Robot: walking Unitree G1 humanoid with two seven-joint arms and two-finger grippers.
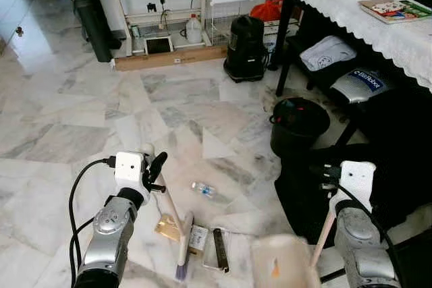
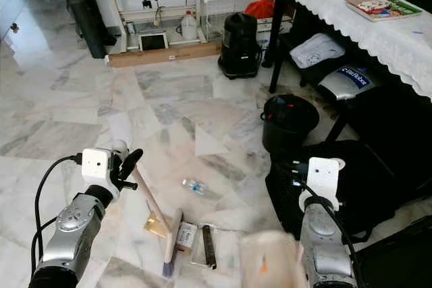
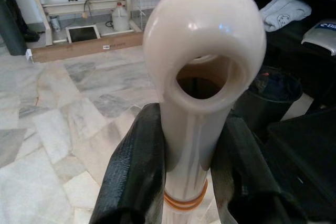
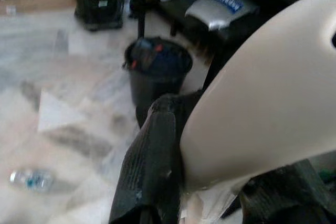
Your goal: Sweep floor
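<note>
Underfoot, a white and grey marble floor runs across the room. Nearest, the left gripper pinches the cream handle of a broom just below its rounded, holed tip; the handle slants down to a slim brush head with purple bristles resting on the floor. Beside the brush lie a tan scrap, a small white packet and a flat piece with a dark strip. On the right, the right gripper is pressed around the cream handle of a dustpan, whose pale pan sits near the bottom edge. A little farther, a crushed clear bottle lies on the floor. Beyond it stands a black bucket, next to a table with a white lace cloth. Farthest, a black canister and a white jug stand by a wooden workbench.
</note>
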